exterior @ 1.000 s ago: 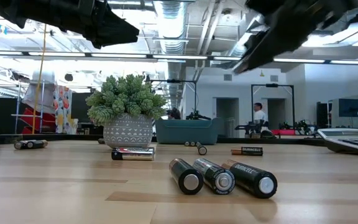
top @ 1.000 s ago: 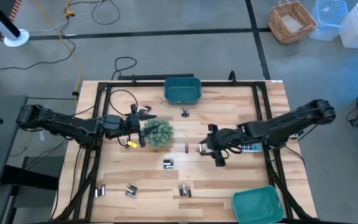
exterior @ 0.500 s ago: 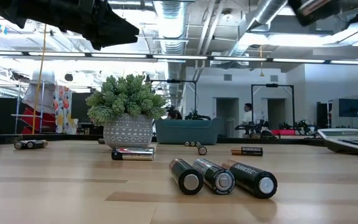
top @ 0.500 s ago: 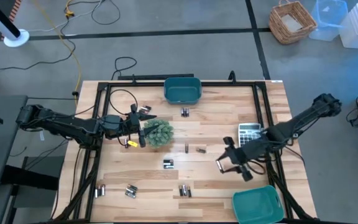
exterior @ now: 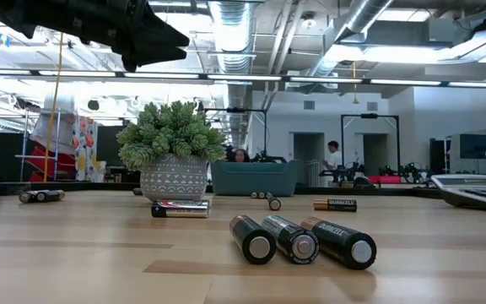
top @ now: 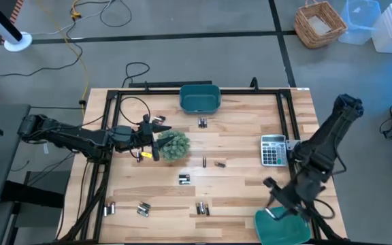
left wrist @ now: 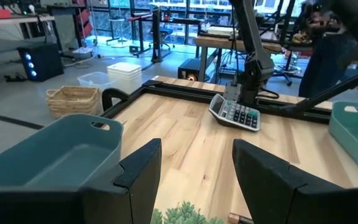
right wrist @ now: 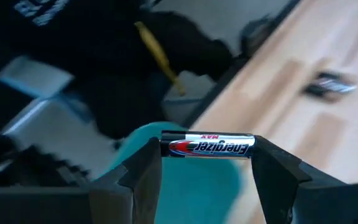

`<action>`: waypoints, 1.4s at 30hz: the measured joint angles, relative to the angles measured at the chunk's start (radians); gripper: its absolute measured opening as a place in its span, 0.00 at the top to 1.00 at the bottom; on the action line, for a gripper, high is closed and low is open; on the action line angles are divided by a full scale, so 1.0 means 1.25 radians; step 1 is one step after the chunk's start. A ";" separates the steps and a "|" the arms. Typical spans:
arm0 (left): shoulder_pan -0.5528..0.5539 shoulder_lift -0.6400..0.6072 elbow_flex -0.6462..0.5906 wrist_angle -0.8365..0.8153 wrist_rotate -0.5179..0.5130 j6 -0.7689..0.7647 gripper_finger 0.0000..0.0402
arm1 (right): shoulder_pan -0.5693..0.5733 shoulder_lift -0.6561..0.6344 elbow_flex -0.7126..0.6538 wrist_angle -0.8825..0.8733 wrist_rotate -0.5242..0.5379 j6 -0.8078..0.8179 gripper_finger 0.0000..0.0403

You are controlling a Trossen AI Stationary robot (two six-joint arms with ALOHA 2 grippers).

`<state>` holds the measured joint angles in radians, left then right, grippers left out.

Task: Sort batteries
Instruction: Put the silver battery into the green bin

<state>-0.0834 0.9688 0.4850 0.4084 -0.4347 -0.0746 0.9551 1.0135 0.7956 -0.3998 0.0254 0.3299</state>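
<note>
My right gripper [top: 275, 201] hangs over the near-right teal bin [top: 282, 226], shut on a black-and-silver battery [right wrist: 207, 147]. My left gripper [top: 154, 138] stands open and level beside the small potted plant [top: 173, 145], nothing between its fingers [left wrist: 197, 168]. Several batteries lie on their sides on the wooden table: three near the far bin [top: 202, 122], two at mid-table [top: 205, 161] [top: 219, 164], one pair [top: 184, 179], and groups along the near edge [top: 202, 209] [top: 142, 209] [top: 110, 208]. Three lie close in the low view [exterior: 302, 241]. My right gripper pinches the battery between its two fingertips, one on each end cap [right wrist: 165, 147], so the cell spans the gap lengthwise. The fingers slant downward. The battery lies level across them, lifted clear above the teal bin [right wrist: 185, 180].
A second teal bin [top: 200, 99] stands at the far edge. A grey calculator [top: 272, 150] lies at the right side and a yellow tag [top: 143, 156] by the plant. A black frame [top: 288, 116] borders the table. People move in the room behind [exterior: 333, 156].
My right gripper has swung from mid-table toward the near right corner and risen a little, carrying the battery, and now stands over the near-right teal bin. It has left the low view.
</note>
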 joint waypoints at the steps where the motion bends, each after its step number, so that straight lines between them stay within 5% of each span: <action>1: 0.000 0.000 0.000 0.000 0.000 -0.004 0.52 | 0.019 0.005 0.000 0.000 0.000 0.026 0.46; 10: 0.000 0.000 0.000 0.000 0.000 -0.026 0.52 | 0.130 0.085 0.000 -0.019 0.001 0.220 0.43; 19: 0.000 0.000 0.000 0.000 0.000 -0.031 0.52 | 0.124 0.157 0.000 -0.046 0.005 0.305 0.36; 42: 0.000 0.000 0.000 -0.021 0.000 -0.053 0.52 | 0.124 0.162 0.000 -0.046 0.040 0.562 0.35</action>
<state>-0.0834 0.9688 0.4847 0.3824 -0.4345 -0.1403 1.1098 1.2156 0.7956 -0.4575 0.0757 1.0323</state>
